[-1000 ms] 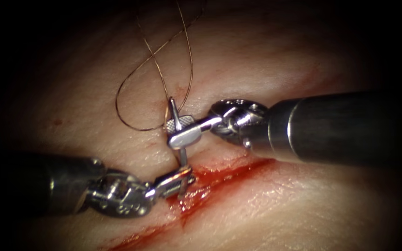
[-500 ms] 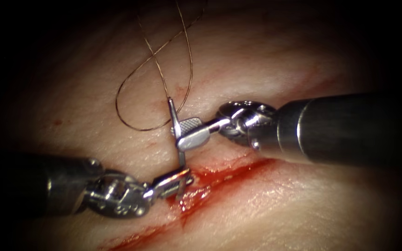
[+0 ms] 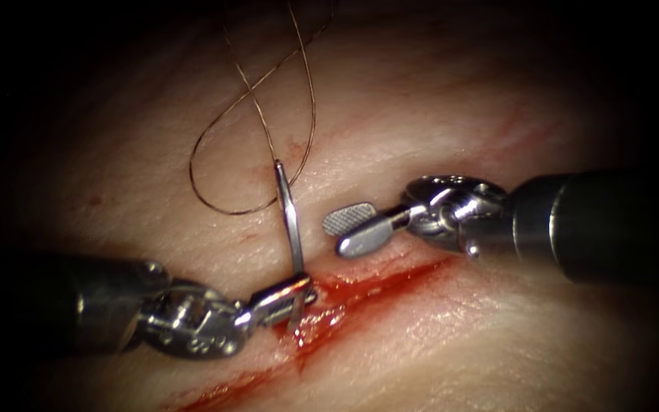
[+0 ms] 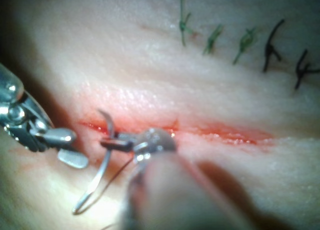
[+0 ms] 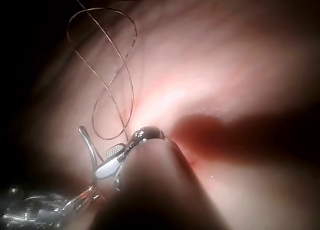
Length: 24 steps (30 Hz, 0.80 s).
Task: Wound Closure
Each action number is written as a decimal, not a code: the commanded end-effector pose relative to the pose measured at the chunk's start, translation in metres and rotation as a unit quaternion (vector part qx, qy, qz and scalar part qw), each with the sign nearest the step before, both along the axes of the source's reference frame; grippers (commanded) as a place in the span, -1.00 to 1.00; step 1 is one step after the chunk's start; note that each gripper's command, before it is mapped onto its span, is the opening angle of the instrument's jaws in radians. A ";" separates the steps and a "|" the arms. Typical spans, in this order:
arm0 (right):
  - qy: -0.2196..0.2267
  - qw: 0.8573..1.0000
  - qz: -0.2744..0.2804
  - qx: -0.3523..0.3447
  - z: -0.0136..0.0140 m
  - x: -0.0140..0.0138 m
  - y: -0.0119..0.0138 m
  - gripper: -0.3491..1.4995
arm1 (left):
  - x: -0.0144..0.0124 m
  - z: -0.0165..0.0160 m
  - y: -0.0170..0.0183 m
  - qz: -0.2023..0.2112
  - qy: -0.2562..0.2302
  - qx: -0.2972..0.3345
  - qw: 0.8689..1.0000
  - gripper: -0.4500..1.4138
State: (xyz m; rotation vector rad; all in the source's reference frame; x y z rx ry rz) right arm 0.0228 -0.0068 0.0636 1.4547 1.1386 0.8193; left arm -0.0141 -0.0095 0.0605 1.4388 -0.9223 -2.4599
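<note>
My left tool (image 3: 287,294) comes in from the left, its jaws shut on the curved needle (image 3: 290,217) close to its pointed end, at the left lip of the cut (image 3: 375,286). The needle's body rises from those jaws over the tissue (image 3: 421,99), and the thread (image 3: 315,107) leaves its tail in a loop. Its short pointed end juts past the jaws over the red fluid; I cannot tell whether it touches tissue. My right tool (image 3: 345,230) stands open just right of the needle, holding nothing. Close up, the needle (image 4: 102,165) sits in the left tool (image 4: 112,142), with the right tool (image 4: 70,147) beside it.
Several tied stitches, green (image 4: 212,39) and dark (image 4: 272,47), sit in a row on the tissue beyond the cut. The thread (image 5: 110,64) lies in a figure-eight loop past the right tool's jaws (image 5: 112,160). Red fluid fills the cut.
The right tool let go of the needle's body, opened and drew back to the right. The left tool and the needle stayed where they were.
</note>
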 end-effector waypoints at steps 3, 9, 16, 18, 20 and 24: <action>0.000 1.000 0.002 0.000 0.0005 0.0015 -0.0006 0.69 | -0.0006 0.0006 -0.0006 0.000 0.000 0.001 1.000 -1.00; 0.000 1.000 0.002 -0.001 0.0010 0.0029 -0.0006 0.69 | -0.0004 0.0002 -0.0009 0.004 0.003 -0.006 1.000 -1.00; 0.006 1.000 0.000 0.000 0.0007 0.0037 -0.0009 0.69 | -0.0004 -0.0003 -0.0014 0.009 0.001 -0.005 1.000 -1.00; 0.007 1.000 0.000 0.001 0.0006 0.0039 -0.0011 0.69 | -0.0005 -0.0004 -0.0016 0.008 0.000 -0.006 1.000 -1.00; 0.009 1.000 0.000 0.001 0.0005 0.0040 -0.0011 0.67 | -0.0005 -0.0006 -0.0018 0.009 0.000 -0.006 1.000 -1.00; 0.013 1.000 0.000 0.002 0.0005 0.0040 -0.0012 0.67 | -0.0008 -0.0005 -0.0017 0.011 -0.004 -0.007 1.000 -1.00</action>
